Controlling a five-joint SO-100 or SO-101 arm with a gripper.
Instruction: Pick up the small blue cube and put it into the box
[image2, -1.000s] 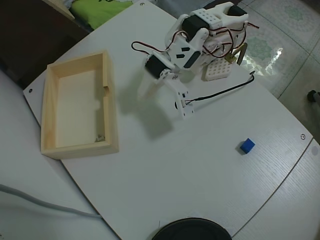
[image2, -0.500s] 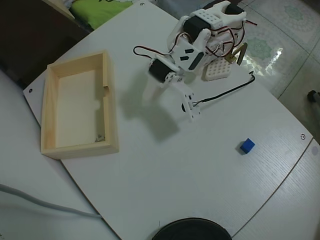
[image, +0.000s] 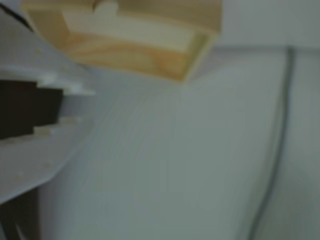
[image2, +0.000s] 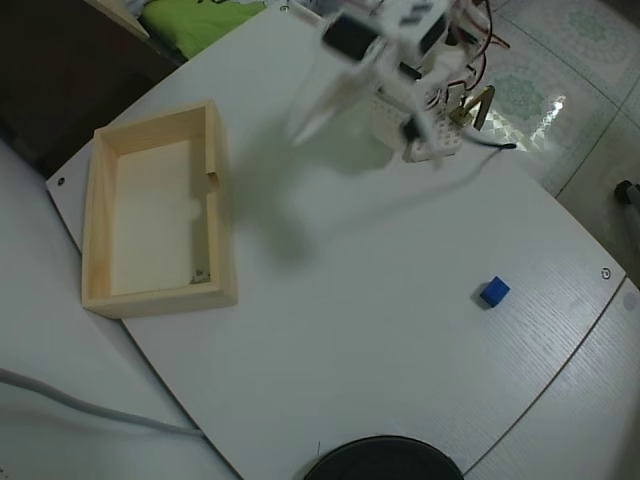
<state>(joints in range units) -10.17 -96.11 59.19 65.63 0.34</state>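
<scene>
Small blue cube (image2: 494, 291): we see it on the table (image2: 380, 330) near the right edge in the overhead view, alone, well apart from everything.
Box (image2: 157, 210): we see it near the left edge, open side up, a small thing inside in its near right corner.
Pincer (image2: 305, 125): we see it raised above the table's far middle, blurred; we cannot tell if it is open or closed.
</scene>
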